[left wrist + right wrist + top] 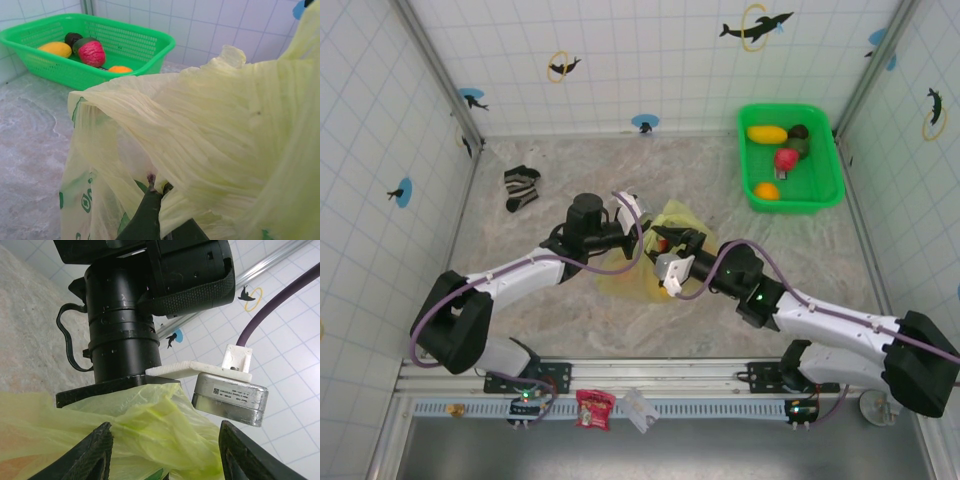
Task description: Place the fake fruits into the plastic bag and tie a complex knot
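Your left pincer [636,234] is clamped shut on the plastic bag [676,216] at the middle of the desk [550,300]. Your right pincer [165,440] stands half wide around its film. Five fake fruits [786,158] lie in the green tub [820,196], far right.

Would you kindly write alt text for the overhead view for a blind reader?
Two robot arms meet at a pale-yellow plastic bag mid-table: the left hand shut on it, the right hand open facing it. A green tub at the back right holds toy fruits; a striped sock lies back left.
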Motion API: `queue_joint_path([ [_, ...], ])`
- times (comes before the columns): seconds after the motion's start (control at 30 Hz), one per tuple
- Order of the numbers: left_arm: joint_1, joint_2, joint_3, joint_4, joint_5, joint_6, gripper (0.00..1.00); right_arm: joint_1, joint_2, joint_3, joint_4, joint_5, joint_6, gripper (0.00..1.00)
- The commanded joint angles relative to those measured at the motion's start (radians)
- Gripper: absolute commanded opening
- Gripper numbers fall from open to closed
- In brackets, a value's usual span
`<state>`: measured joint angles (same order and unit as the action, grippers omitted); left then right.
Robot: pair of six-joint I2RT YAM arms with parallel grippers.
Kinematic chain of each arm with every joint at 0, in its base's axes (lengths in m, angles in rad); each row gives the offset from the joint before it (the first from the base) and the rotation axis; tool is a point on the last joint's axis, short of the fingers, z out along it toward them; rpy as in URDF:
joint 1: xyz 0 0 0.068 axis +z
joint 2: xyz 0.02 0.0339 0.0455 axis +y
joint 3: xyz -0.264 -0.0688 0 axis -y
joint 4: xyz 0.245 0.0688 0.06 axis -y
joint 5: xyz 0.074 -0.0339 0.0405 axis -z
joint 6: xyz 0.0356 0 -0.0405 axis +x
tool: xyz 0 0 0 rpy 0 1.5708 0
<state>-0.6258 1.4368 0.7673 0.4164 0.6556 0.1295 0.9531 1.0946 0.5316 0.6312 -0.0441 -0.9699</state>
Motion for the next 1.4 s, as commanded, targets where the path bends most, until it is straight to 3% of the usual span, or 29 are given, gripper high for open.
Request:
queue_joint_path([
  [0.0,0.006,0.016,0.034,-0.005,0.036,-0.008,0.0,-0.011,0.019,0.052,0.053,-0.01,-0.026,0.58],
  [0.13,0.006,0.017,0.034,-0.005,0.036,-0.009,0.0,-0.022,0.04,0.076,0.055,-0.009,-0.026,0.51],
  [0.37,0.006,0.013,0.034,-0.003,0.035,-0.008,0.0,-0.029,0.045,0.107,0.028,-0.031,-0.006,0.17],
  [0.53,0.007,0.007,0.031,-0.001,0.032,-0.007,0.0,-0.033,0.03,0.111,0.009,-0.049,0.031,0.02],
  [0.73,0.022,-0.004,0.012,0.03,-0.013,-0.041,0.0,-0.06,-0.015,0.094,0.005,-0.062,0.151,0.0],
  [1.03,0.057,-0.025,-0.012,0.037,-0.206,-0.09,0.0,-0.175,-0.12,-0.023,0.128,-0.09,0.484,0.0],
  [1.27,0.058,-0.038,-0.02,0.007,-0.351,-0.092,0.0,-0.2,-0.182,-0.124,0.188,0.042,0.696,0.0],
  [1.37,0.058,-0.055,-0.028,0.002,-0.465,-0.097,0.0,-0.225,-0.203,-0.147,0.173,0.111,0.825,0.0],
])
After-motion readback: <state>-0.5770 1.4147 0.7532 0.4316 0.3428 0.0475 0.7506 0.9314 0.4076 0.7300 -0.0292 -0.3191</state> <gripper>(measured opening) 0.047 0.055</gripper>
